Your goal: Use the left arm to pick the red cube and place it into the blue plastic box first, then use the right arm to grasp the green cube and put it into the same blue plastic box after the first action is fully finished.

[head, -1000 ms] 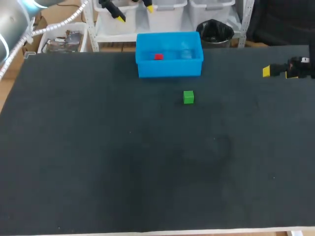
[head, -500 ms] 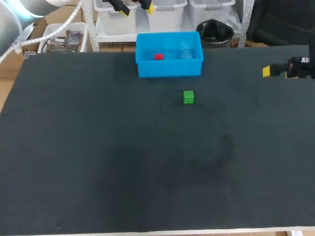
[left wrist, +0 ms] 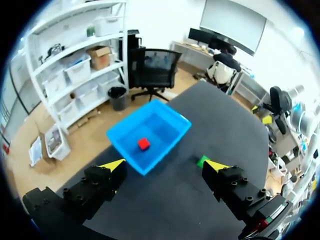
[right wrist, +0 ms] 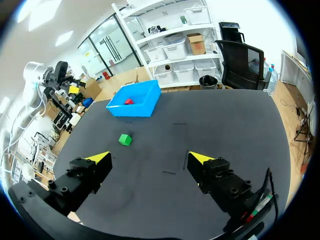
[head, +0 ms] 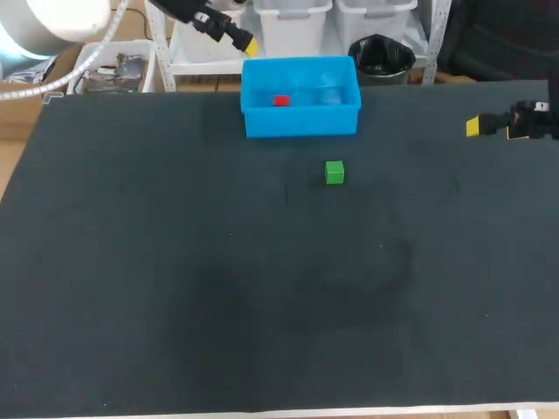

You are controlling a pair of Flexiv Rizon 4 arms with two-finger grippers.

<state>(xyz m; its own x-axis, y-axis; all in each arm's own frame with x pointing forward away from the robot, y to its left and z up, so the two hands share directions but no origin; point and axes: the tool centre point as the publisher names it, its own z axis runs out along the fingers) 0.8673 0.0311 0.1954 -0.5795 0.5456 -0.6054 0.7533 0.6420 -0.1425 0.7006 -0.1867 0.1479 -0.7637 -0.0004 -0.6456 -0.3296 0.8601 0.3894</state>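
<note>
furniture: table | top: black, matte | front edge: pale

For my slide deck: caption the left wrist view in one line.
Left end effector open, looking down on the red cube in the box, green cube outside it.

White arm, black yellow-tipped gripper

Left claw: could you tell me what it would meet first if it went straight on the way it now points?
Probably the blue plastic box, holding the red cube, ahead of it; depth is unclear.
</note>
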